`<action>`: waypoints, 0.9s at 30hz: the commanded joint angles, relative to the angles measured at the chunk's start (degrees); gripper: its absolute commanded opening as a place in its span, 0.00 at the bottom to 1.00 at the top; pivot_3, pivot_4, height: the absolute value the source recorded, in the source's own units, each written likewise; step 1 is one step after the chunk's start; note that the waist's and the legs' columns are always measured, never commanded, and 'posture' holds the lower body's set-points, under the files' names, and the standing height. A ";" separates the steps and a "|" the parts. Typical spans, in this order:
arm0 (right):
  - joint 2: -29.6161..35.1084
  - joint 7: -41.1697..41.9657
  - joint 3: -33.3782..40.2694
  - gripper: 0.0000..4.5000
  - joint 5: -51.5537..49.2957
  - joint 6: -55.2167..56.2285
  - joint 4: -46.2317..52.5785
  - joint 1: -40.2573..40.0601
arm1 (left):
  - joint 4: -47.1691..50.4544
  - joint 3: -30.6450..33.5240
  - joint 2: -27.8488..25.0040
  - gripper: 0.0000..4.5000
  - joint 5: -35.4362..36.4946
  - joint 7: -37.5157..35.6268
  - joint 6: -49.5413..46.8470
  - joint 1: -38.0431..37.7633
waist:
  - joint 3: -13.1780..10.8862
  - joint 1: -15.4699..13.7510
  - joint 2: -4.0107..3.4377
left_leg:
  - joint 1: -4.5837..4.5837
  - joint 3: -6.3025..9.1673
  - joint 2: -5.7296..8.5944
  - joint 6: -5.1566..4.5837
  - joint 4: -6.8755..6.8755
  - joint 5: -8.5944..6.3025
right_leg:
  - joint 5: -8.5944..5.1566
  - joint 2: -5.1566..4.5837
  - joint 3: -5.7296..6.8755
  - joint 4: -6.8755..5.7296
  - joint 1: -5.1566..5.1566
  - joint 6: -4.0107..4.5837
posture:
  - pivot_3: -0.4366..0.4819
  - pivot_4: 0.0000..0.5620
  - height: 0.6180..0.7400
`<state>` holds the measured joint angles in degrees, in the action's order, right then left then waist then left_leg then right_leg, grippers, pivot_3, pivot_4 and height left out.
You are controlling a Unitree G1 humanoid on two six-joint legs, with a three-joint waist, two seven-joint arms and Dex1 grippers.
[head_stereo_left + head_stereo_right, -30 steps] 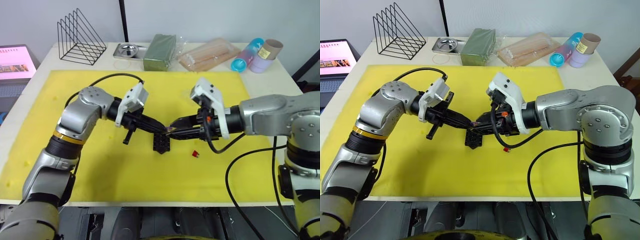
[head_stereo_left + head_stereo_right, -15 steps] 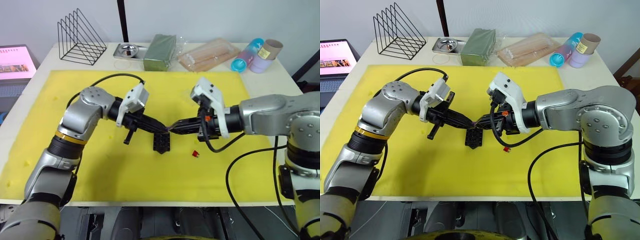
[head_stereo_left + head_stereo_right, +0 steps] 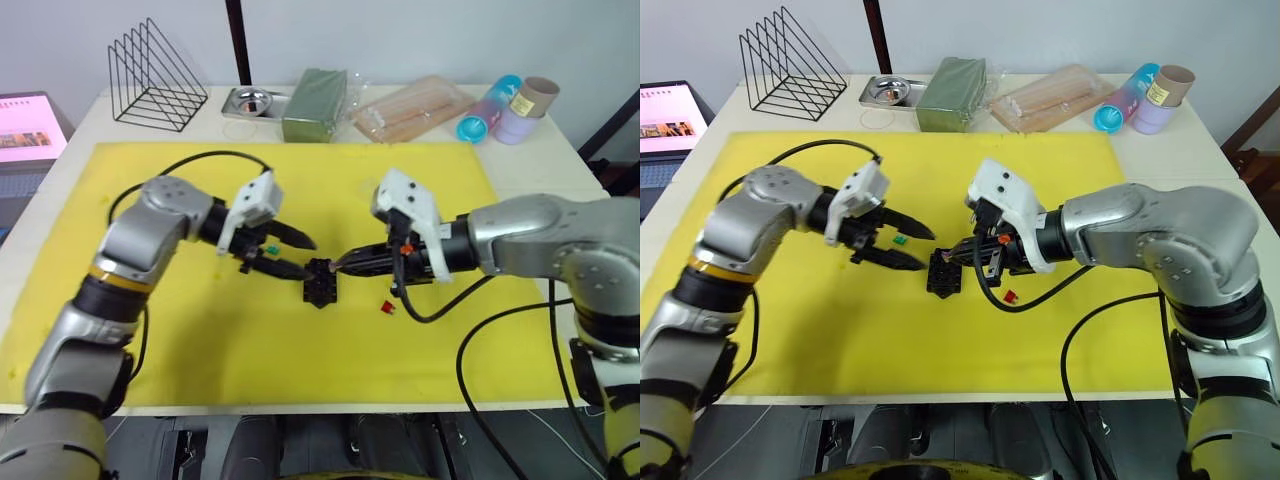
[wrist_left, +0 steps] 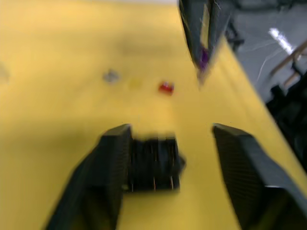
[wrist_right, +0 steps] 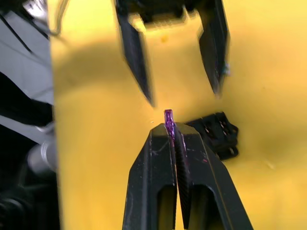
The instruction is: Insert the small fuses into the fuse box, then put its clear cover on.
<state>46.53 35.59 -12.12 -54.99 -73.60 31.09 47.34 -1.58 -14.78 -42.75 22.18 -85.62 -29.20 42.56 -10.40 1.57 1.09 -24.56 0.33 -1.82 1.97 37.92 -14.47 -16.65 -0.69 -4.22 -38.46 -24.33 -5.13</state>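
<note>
Just beside the fuse box [image 3: 320, 283], the right claw [image 5: 173, 130] pinches the purple fuse [image 5: 168, 119].

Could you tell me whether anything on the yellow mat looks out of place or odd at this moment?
Nothing looks damaged. The red fuse and green fuse lie loose on the yellow mat, outside the fuse box. The right gripper pinches the purple fuse; the left gripper is open beside the box.

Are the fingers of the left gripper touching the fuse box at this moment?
Apart. In the left eye view the open left gripper is drawn back: its fingers are in the air, higher than the fuse box.
</note>
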 commanded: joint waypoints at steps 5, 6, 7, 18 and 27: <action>-1.23 10.09 -9.70 0.00 15.83 18.01 -2.29 -2.38 | 2.00 2.17 -3.69 0.99 -1.73 1.00 4.56 -7.17 | 0.00 -0.62 0.01 | -0.01 -0.02 0.00 0.00 0.08 0.00 | 0.00 -0.02 0.00 -0.01 0.02 0.00 | 0.48 0.27 1.00; -1.59 10.94 -10.21 0.00 17.00 19.31 -2.73 -2.70 | 2.02 2.15 -3.57 0.99 -2.04 1.42 5.16 -7.63 | -0.01 -0.82 0.02 | -0.03 -0.02 0.00 0.00 0.11 0.00 | 0.00 -0.03 0.01 0.00 0.02 0.00 | 0.48 0.27 1.00; -1.81 11.87 -10.73 0.00 17.96 20.33 -3.11 -3.06 | 1.96 2.17 -3.11 0.99 -2.30 2.13 5.66 -8.00 | -0.01 -0.92 0.02 | -0.05 -0.02 0.00 0.00 0.15 0.00 | 0.00 -0.04 0.02 0.00 0.03 0.00 | 0.48 0.27 1.00; -3.48 15.33 -11.83 0.00 26.27 25.07 -5.53 -6.26 | 1.70 0.82 1.87 0.99 -4.83 6.40 9.33 -7.95 | -0.01 -0.69 0.02 | -0.04 -0.01 0.02 0.00 0.21 0.00 | 0.01 -0.03 0.05 -0.10 0.06 -0.01 | 0.48 0.27 1.00; -5.20 15.57 -10.98 0.00 28.46 24.90 -6.01 -7.87 | 1.31 0.30 2.95 0.99 -6.15 6.41 10.69 -8.28 | 0.00 -0.73 0.02 | -0.03 -0.02 0.04 0.00 0.23 0.00 | 0.01 -0.04 0.04 -0.18 0.05 -0.01 | 0.48 0.27 1.00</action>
<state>41.68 51.04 -25.17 -27.07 -49.57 24.48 39.28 -1.08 -14.91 -39.78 16.13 -79.20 -19.37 33.91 -10.41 0.85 1.11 -24.58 0.32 -1.78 1.98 38.15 -14.47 -16.65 -0.72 -4.18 -38.64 -24.27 -5.13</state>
